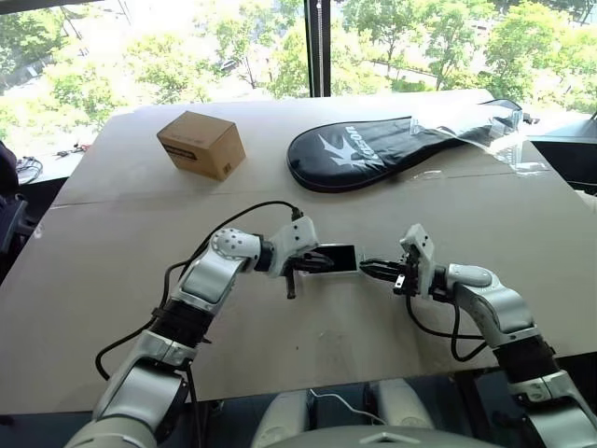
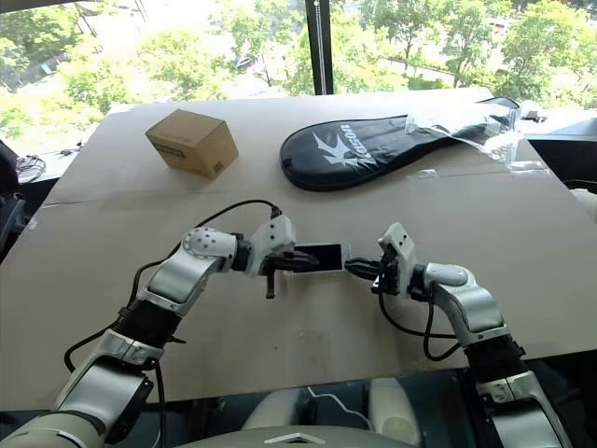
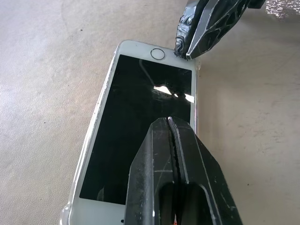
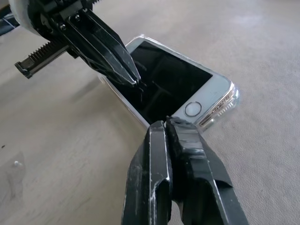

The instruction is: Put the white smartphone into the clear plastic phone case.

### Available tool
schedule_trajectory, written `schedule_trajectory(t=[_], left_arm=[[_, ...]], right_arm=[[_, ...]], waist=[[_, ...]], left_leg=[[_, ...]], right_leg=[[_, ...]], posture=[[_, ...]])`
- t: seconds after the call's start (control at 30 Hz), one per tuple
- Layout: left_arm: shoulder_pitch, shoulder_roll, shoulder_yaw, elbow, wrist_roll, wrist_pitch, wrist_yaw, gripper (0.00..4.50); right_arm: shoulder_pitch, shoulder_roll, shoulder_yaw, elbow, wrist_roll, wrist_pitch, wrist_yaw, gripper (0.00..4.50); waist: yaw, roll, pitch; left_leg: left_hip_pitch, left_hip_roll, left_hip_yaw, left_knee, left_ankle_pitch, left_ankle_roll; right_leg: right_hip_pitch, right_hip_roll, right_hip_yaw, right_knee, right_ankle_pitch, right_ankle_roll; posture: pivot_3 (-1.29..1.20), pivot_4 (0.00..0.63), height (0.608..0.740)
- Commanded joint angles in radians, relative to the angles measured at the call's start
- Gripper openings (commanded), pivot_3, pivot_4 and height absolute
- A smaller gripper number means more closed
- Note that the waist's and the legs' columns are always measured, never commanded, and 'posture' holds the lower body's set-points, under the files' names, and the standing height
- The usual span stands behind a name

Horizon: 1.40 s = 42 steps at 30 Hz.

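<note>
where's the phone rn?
Head views: phone lies screen up on the table, near the front middle, between the shut left gripper and shut right gripper, seemingly in the clear case.

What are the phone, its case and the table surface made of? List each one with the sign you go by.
white smartphone: glossy black glass front, going by the sharp reflections; white bezel, likely painted glass or plastic.
clear plastic phone case: transparent, probably soft plastic; its see-through rim wraps the phone's corner.
table: matt beige sheet, perhaps cardboard or leatherette; faint grain, no shine.
</note>
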Motion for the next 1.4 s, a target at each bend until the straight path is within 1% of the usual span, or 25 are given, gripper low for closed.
schedule_trajectory(t=[0.03, 0.1, 0.13, 0.2, 0.27, 0.5, 0.63, 0.73, 0.83, 0.87, 0.93, 0.97, 1.03, 1.1, 1.13, 1.17, 1.2, 1.23, 1.27, 1.3, 1.33, 1.37, 1.4], left_arm=[[0.023, 0.012, -0.008, 0.012, 0.027, 0.004, 0.009, 0.00], [0.027, 0.011, -0.008, 0.010, 0.027, 0.004, 0.011, 0.00], [0.027, 0.010, -0.008, 0.011, 0.027, 0.003, 0.012, 0.00], [0.028, 0.010, -0.008, 0.013, 0.027, 0.003, 0.012, 0.00], [0.031, 0.009, -0.010, 0.018, 0.029, 0.001, 0.009, 0.00], [0.042, 0.012, -0.027, 0.021, 0.039, -0.006, -0.005, 0.00], [0.047, 0.012, -0.025, 0.014, 0.039, -0.001, -0.005, 0.00], [0.051, 0.013, -0.024, 0.011, 0.039, 0.000, -0.003, 0.00], [0.051, 0.015, -0.022, 0.016, 0.042, -0.003, -0.001, 0.00], [0.052, 0.013, -0.016, 0.016, 0.038, -0.003, 0.003, 0.00], [0.054, -0.003, 0.013, 0.009, 0.016, 0.009, 0.028, 0.00], [0.056, -0.013, 0.036, 0.002, -0.002, 0.000, 0.041, 0.00], [0.067, -0.036, 0.089, -0.018, -0.052, -0.009, 0.057, 0.00], [0.083, -0.055, 0.141, -0.039, -0.098, -0.025, 0.068, 0.00], [0.103, -0.046, 0.171, -0.055, -0.119, -0.046, 0.059, 0.00], [0.123, -0.033, 0.199, -0.068, -0.138, -0.065, 0.048, 0.00], [0.136, -0.023, 0.215, -0.076, -0.148, -0.078, 0.040, 0.50], [0.150, -0.012, 0.235, -0.085, -0.159, -0.086, 0.035, 0.73], [0.164, 0.004, 0.259, -0.097, -0.181, -0.078, 0.025, 1.11], [0.179, 0.020, 0.285, -0.108, -0.205, -0.070, 0.014, 1.57], [0.190, 0.036, 0.319, -0.111, -0.226, -0.072, 0.010, 1.82], [0.200, 0.056, 0.354, -0.109, -0.247, -0.070, 0.003, 2.42], [0.213, 0.077, 0.384, -0.109, -0.265, -0.070, -0.006, 2.78]], right_arm=[[0.037, -0.014, 0.147, 0.140, -0.132, 0.104, -0.041, 0.11], [0.032, -0.017, 0.158, 0.147, -0.163, 0.054, -0.047, 0.11], [0.027, -0.003, 0.141, 0.148, -0.158, 0.026, -0.052, 0.11], [0.008, 0.048, 0.067, 0.142, -0.109, 0.004, -0.078, 0.11], [-0.012, 0.077, 0.023, 0.150, -0.097, -0.021, -0.098, 0.11], [-0.028, 0.097, -0.005, 0.193, -0.113, -0.039, -0.124, 0.11], [-0.034, 0.105, 0.003, 0.199, -0.120, -0.018, -0.141, 0.11], [-0.033, 0.098, 0.038, 0.181, -0.132, 0.042, -0.144, 0.11], [-0.034, 0.074, 0.089, 0.168, -0.175, 0.060, -0.147, 0.11], [-0.034, 0.071, 0.097, 0.168, -0.190, 0.033, -0.147, 0.11], [-0.029, 0.085, 0.067, 0.156, -0.175, -0.034, -0.144, 0.11], [-0.020, 0.092, 0.043, 0.134, -0.156, -0.107, -0.122, 0.11], [0.004, 0.088, 0.010, 0.073, -0.122, -0.181, -0.087, 0.11], [0.019, 0.075, -0.022, 0.026, -0.102, -0.209, -0.074, 0.11], [0.028, 0.051, -0.056, -0.021, -0.060, -0.198, -0.043, 0.33], [0.031, 0.030, -0.092, -0.060, -0.021, -0.185, -0.021, 0.60], [0.033, 0.014, -0.113, -0.085, 0.006, -0.175, -0.007, 0.81], [0.035, -0.004, -0.141, -0.112, 0.039, -0.159, 0.004, 1.29], [0.038, -0.028, -0.166, -0.131, 0.066, -0.148, 0.020, 1.68], [0.042, -0.054, -0.189, -0.149, 0.087, -0.139, 0.035, 2.18], [0.047, -0.085, -0.215, -0.162, 0.102, -0.135, 0.051, 2.41], [0.054, -0.120, -0.241, -0.172, 0.117, -0.130, 0.073, 3.02], [0.066, -0.154, -0.265, -0.182, 0.133, -0.121, 0.096, 3.40]], waist=[[-0.001, 0.000, -0.005], [-0.001, -0.002, -0.010], [-0.001, -0.003, -0.012], [-0.001, -0.003, -0.012], [-0.005, -0.002, -0.012], [-0.010, 0.001, -0.010], [-0.010, 0.002, -0.009], [-0.010, 0.002, -0.009], [-0.011, 0.002, -0.010], [-0.011, 0.001, -0.010], [-0.011, 0.001, -0.010], [-0.011, 0.002, -0.009], [-0.008, 0.004, -0.005], [-0.003, 0.008, 0.006], [-0.001, 0.008, 0.006], [0.002, 0.007, 0.007], [0.005, 0.008, 0.007], [0.007, 0.007, 0.007], [0.008, 0.007, 0.007], [0.009, 0.007, 0.007], [0.010, 0.008, 0.008], [0.010, 0.008, 0.009], [0.011, 0.009, 0.011]], left_leg=[[0.000, 0.001, 0.000, 0.000, 0.000, 0.000], [0.001, 0.002, 0.001, 0.000, 0.000, 0.000], [0.002, 0.003, 0.001, 0.000, 0.000, 0.000], [0.002, 0.004, 0.001, 0.000, 0.000, 0.000], [0.002, 0.005, 0.001, 0.000, 0.000, 0.000], [0.001, 0.004, 0.001, 0.000, 0.000, -0.001], [0.000, 0.004, 0.002, 0.000, 0.000, -0.001], [0.000, 0.004, 0.002, -0.001, 0.000, -0.001], [0.001, 0.004, 0.001, -0.001, 0.000, -0.001], [0.001, 0.004, 0.001, -0.002, 0.000, -0.001], [0.001, 0.004, 0.001, -0.002, 0.000, -0.001], [0.001, 0.004, 0.001, -0.002, 0.000, -0.001], [0.000, 0.004, 0.001, -0.002, 0.000, -0.001], [-0.003, 0.004, 0.001, -0.002, 0.000, -0.001], [-0.009, 0.004, 0.001, -0.002, 0.000, -0.001], [-0.017, 0.003, 0.001, -0.001, 0.002, -0.005], [-0.023, 0.003, 0.001, 0.001, 0.005, -0.009], [-0.032, 0.003, 0.001, 0.001, 0.005, -0.009], [-0.040, 0.002, 0.000, 0.001, 0.005, -0.009], [-0.051, 0.001, 0.000, 0.002, 0.005, -0.010], [-0.055, 0.000, -0.001, 0.002, 0.005, -0.009], [-0.058, -0.001, -0.002, 0.002, 0.005, -0.009], [-0.059, -0.001, -0.002, 0.001, 0.005, -0.009]], right_leg=[[0.000, 0.001, 0.001, 0.000, 0.000, 0.000], [0.000, 0.003, 0.002, 0.000, -0.002, 0.003], [0.000, 0.003, 0.002, 0.000, -0.002, 0.003], [0.001, 0.004, 0.003, 0.000, -0.002, 0.003], [0.001, 0.005, 0.005, 0.000, -0.002, 0.003], [0.000, 0.005, 0.006, 0.000, 0.000, 0.000], [-0.001, 0.005, 0.007, -0.002, 0.000, -0.001], [-0.001, 0.005, 0.007, -0.002, -0.001, 0.001], [-0.001, 0.005, 0.007, -0.002, -0.002, 0.002], [0.000, 0.005, 0.007, -0.002, -0.002, 0.002], [0.000, 0.005, 0.007, -0.002, -0.002, 0.003], [0.000, 0.005, 0.006, -0.003, -0.002, 0.003], [-0.001, 0.005, 0.006, -0.003, -0.002, 0.003], [-0.002, 0.005, 0.006, -0.004, -0.002, 0.003], [-0.008, 0.004, 0.007, -0.003, -0.002, 0.003], [-0.018, 0.004, 0.007, -0.002, 0.001, -0.001], [-0.024, 0.004, 0.007, -0.001, 0.003, -0.003], [-0.032, 0.003, 0.006, 0.001, 0.003, -0.004], [-0.042, 0.002, 0.006, 0.001, 0.003, -0.005], [-0.052, 0.000, 0.004, 0.001, 0.004, -0.005], [-0.055, 0.000, 0.004, 0.001, 0.004, -0.005], [-0.057, -0.001, 0.002, 0.000, 0.004, -0.005], [-0.057, -0.002, 0.002, -0.002, 0.004, -0.005]], posture=[[0.00, 0.150, 0.740], [0.00, 0.150, 0.740], [0.00, 0.150, 0.740], [0.00, 0.150, 0.740], [0.00, 0.150, 0.740], [0.00, 0.150, 0.740], [0.00, 0.150, 0.740], [0.00, 0.150, 0.740], [0.00, 0.150, 0.740], [0.00, 0.150, 0.740], [0.00, 0.150, 0.740], [0.00, 0.150, 0.740], [0.00, 0.150, 0.740], [0.00, 0.150, 0.740], [0.00, 0.150, 0.740], [0.00, 0.150, 0.740], [0.00, 0.150, 0.740], [0.00, 0.150, 0.740], [0.00, 0.150, 0.740], [0.00, 0.150, 0.740], [0.00, 0.150, 0.740], [0.00, 0.150, 0.740], [0.00, 0.150, 0.740]])
